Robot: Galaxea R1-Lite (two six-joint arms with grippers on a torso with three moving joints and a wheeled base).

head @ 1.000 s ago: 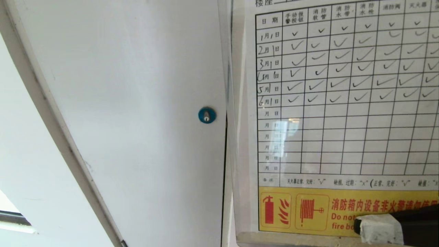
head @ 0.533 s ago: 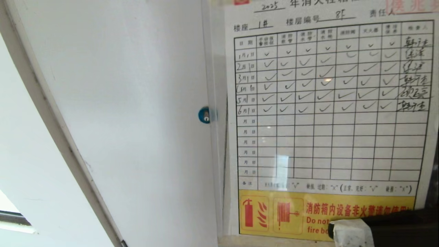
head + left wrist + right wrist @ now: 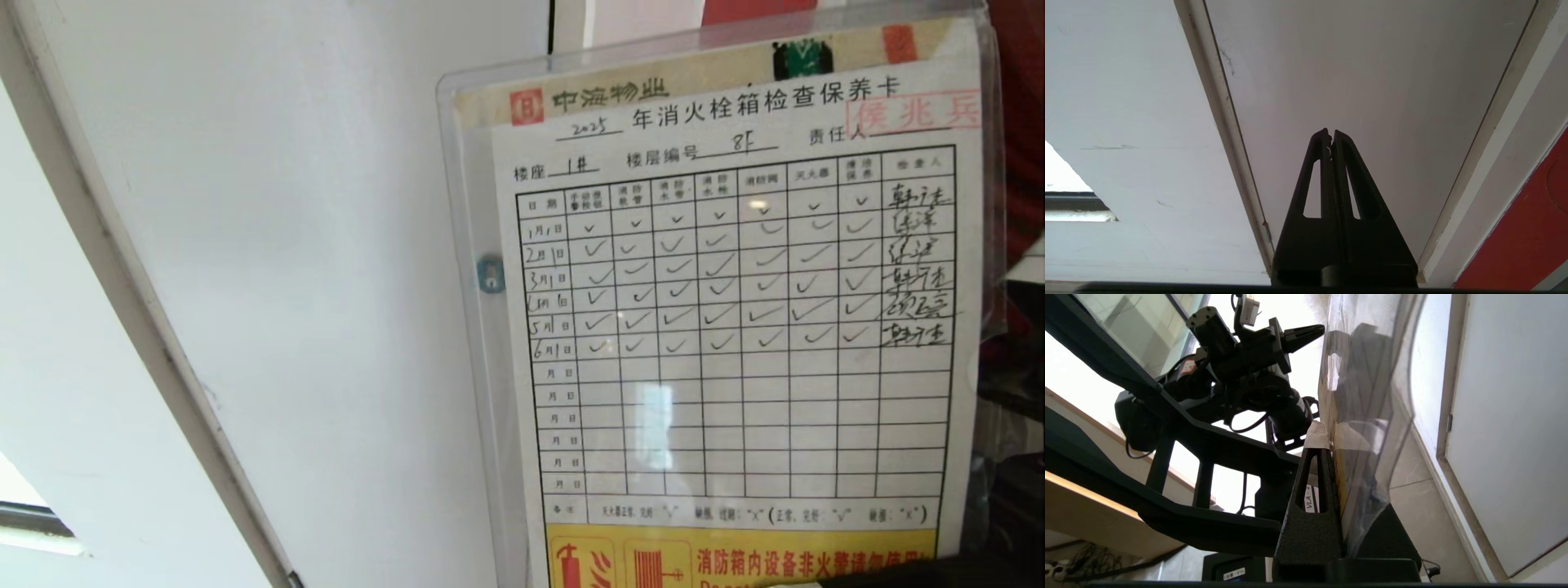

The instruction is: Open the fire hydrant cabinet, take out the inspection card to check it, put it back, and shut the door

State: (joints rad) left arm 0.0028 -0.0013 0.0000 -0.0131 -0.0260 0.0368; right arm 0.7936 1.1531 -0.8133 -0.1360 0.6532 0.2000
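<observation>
Inspection card held up before the head camera for checking.

The inspection card (image 3: 735, 327), in its clear sleeve, is clamped at its lower edge by the closed jaws of the right gripper (image 3: 1331, 445) and is presented upright, overlapping the right edge of the white panel (image 3: 286, 245). The checking step is judged in hand. The left gripper (image 3: 1330, 136) is parked, jaws closed on nothing. Next, return to the fire hydrant cabinet (image 3: 1020, 122) is called for, the grip kept firm.

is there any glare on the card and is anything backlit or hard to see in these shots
Head view: a pale window reflection sits on the inspection card sleeve over the empty rows; writing stays legible. Right wrist view: bright backlight turns the robot's frame into silhouette, and the right tool is dark. Left wrist view: the left tool is a black silhouette against white panel.
</observation>
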